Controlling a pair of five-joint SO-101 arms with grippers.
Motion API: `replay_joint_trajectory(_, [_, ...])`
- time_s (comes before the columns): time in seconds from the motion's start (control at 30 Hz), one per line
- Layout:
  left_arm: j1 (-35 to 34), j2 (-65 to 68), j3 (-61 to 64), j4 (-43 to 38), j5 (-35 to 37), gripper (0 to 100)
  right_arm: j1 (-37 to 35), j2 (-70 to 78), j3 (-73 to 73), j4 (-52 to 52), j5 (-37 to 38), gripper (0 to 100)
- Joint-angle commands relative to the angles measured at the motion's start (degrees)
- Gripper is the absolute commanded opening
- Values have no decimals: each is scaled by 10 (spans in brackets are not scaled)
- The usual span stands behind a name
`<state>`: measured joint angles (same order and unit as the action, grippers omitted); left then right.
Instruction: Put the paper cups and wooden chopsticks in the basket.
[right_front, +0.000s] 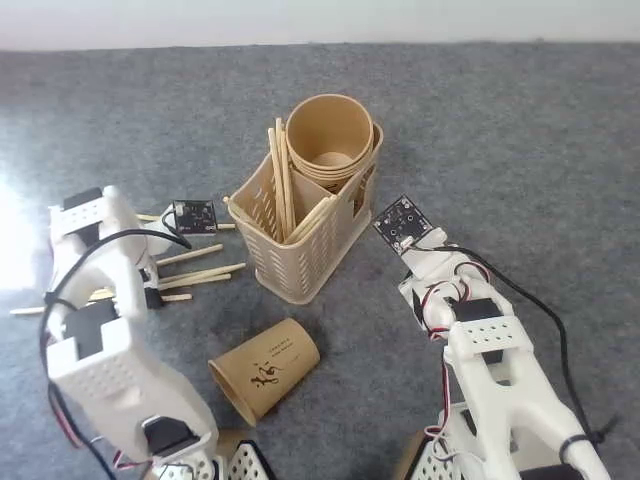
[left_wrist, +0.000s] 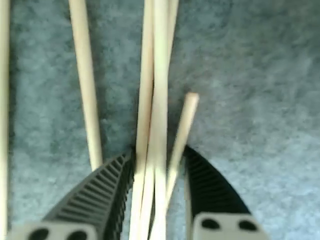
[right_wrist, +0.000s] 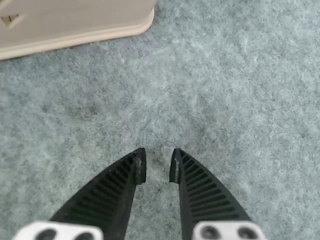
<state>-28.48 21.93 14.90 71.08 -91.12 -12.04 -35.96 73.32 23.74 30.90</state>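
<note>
The left gripper (left_wrist: 159, 156) is closing on a bundle of chopsticks (left_wrist: 155, 100). About three sticks run between its ribbed fingers (left_wrist: 107, 190), and one of them slants off at an angle, its end reaching past the fingertips. Another single chopstick (left_wrist: 85, 85) lies on the grey carpet (left_wrist: 250, 75) just outside one finger, apart from the bundle.

In the high view, loose chopsticks (right_front: 200, 272) lie on the carpet beside the left arm (right_front: 100, 310), pointing toward the basket (right_front: 300, 265). The basket stands near this gripper, between the two arms. It holds stacked paper cups (right_front: 330, 135) in one compartment and upright sticks (right_front: 283, 175) in the one next to it. A fallen cup (right_front: 265, 368) lies on its side on the carpet, near the basket and between the arms.

The right gripper (right_wrist: 157, 165) points down at the carpet just beside the basket's base. Its jaws are almost together, with a narrow gap and nothing between them.
</note>
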Motion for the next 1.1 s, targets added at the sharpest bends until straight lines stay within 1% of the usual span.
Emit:
replay_joint_trajectory(0.0, [18, -1, -12, 20, 9, 9, 1, -15, -2, -10, 1, 91])
replay_joint_trajectory(0.1, [22, -15, -30, 60, 9, 11, 1, -15, -2, -10, 1, 91])
replay_joint_trajectory(0.27, [18, -61, -51, 102, 11, 11, 0, -15, -2, -10, 1, 91])
replay_joint_trajectory(0.7, [18, -330, -51, 232, 16, 10, 0, -15, -2, -10, 1, 91])
replay_joint_trajectory(0.77, [18, -365, -51, 245, 47, 10, 0, -15, -1, -9, 1, 91])
replay_joint_trajectory(0.93, [15, -457, -51, 244, 172, 9, -1, -15, -1, -7, 1, 91])
replay_joint_trajectory(1.0, [16, -493, -49, 233, 217, 9, -1, -15, -1, -7, 1, 91])
replay_joint_trajectory(1.07, [17, -525, -49, 203, 268, 9, -2, -15, -1, -7, 1, 91])
